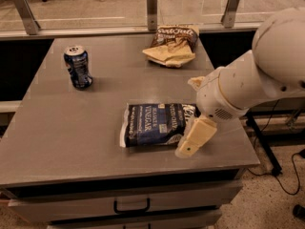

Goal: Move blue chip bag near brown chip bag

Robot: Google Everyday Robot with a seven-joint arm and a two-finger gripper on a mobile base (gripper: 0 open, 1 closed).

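The blue chip bag (155, 124) is lying flat toward the front right corner of the bench (71, 142), a little back from the front edge, with its length running along that edge and its lettering facing up. The end effector (187, 148) is being held at the bag's right end, near the front right corner, tilted down and to the left. Whether contact is being made cannot be told, since the end effector is being seen from one side below the bulk of the arm (238, 89), but it is wide open. The brown chip bag (172, 44) is resting at the back edge, right of its middle, well apart from the blue bag. The step in hand is being judged as the grasp. The bag is best being taken by its sealed right end or by a pinched fold of foil, since a glossy, part-filled bag is likely to slide or crumple under a flat press. A lift clear of the bench is being preferred to a drag, and a straight path toward the back edge is being advised, with release just beside the brown bag and not on it. The blue soda can (78, 67), standing toward the back left corner, is being left well off that path.
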